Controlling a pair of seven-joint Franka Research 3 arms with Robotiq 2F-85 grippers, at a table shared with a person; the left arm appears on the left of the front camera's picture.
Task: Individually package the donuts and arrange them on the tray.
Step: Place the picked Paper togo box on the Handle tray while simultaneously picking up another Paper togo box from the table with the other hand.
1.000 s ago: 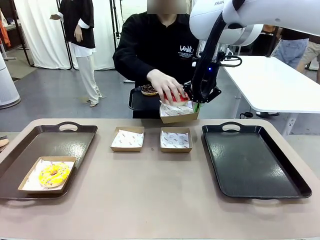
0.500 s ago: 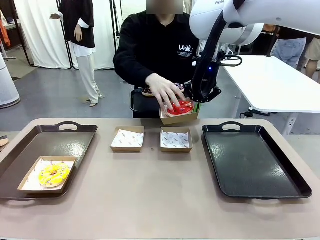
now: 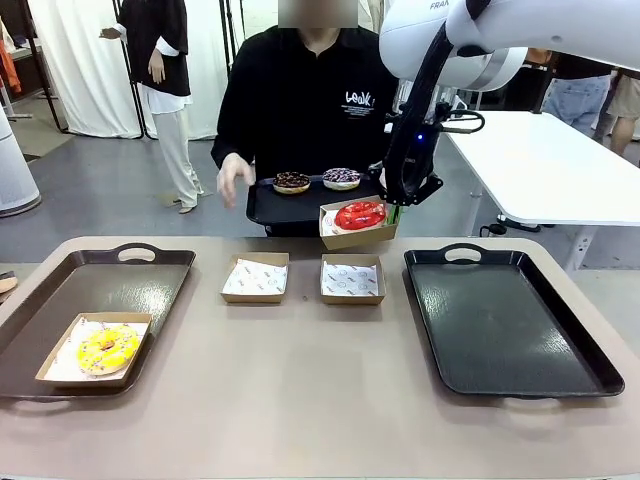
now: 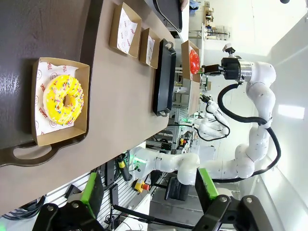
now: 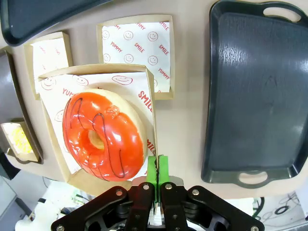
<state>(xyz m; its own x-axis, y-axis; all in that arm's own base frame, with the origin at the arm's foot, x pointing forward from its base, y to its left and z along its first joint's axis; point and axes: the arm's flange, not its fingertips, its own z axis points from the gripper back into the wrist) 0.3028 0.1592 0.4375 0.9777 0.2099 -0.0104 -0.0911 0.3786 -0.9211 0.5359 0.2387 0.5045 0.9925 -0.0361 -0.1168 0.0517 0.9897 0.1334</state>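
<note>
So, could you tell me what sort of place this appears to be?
Probably a robotics lab or demo studio rather than a bakery: a white robot arm reaches across a tan rounded table bearing a black plastic tray, white curtains hang behind, and a white worktable stands on the grey floor.

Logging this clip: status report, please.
Right gripper shut on box rim, red donut inside, held off table. Left gripper open off to the side of yellow donut. Nothing in the way.
</note>
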